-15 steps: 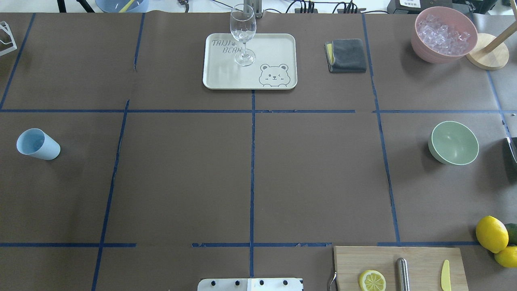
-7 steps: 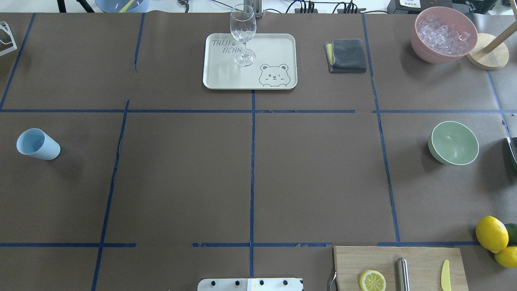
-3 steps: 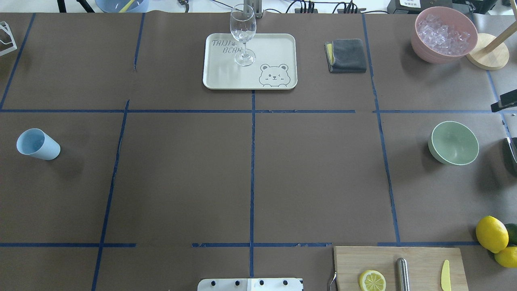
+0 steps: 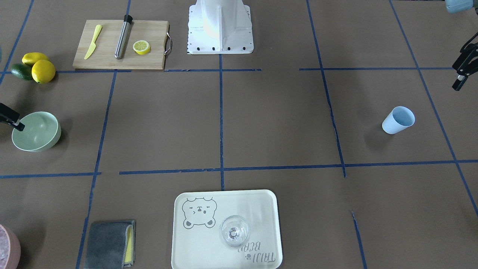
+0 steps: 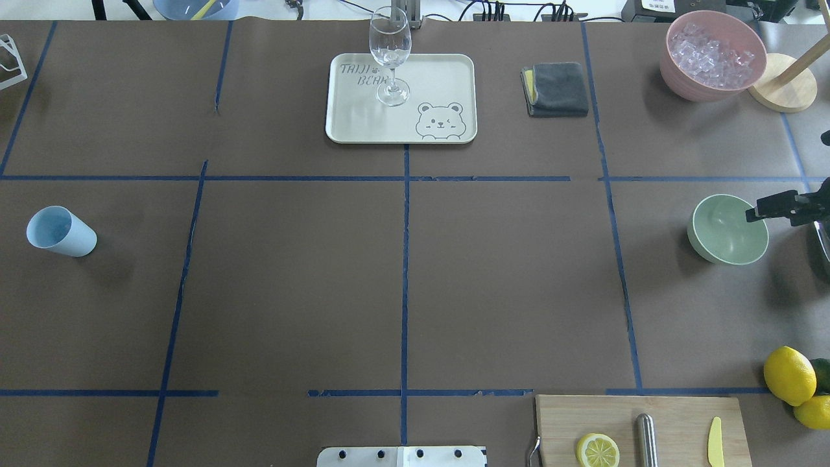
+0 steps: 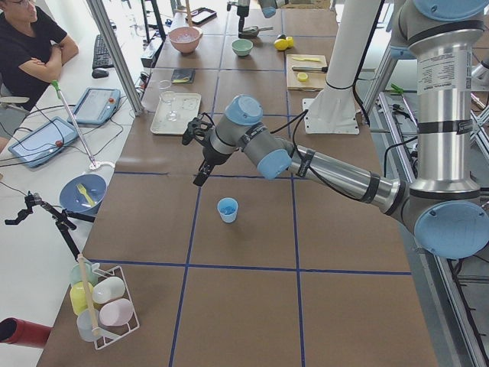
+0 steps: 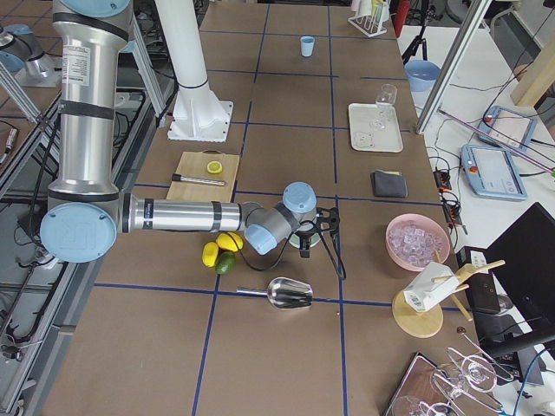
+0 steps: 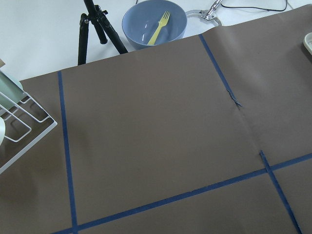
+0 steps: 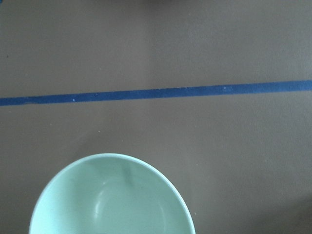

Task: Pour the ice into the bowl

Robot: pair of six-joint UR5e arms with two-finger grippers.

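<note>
The ice is a heap of clear cubes in the pink bowl at the far right of the table. The mint-green bowl stands empty at mid right; it also shows in the front view and fills the bottom of the right wrist view. My right gripper is open and empty at the bowl, and one of its fingers reaches over the bowl's right rim. My left gripper is open and empty, held high at the table's left side beyond the blue cup.
A tray with a wine glass and a folded grey cloth lie at the back. A cutting board with a lemon slice, lemons and a metal scoop lie near the green bowl.
My right gripper has come in from the right edge and moved to the green bowl's right rim. Nothing on the table has moved.
</note>
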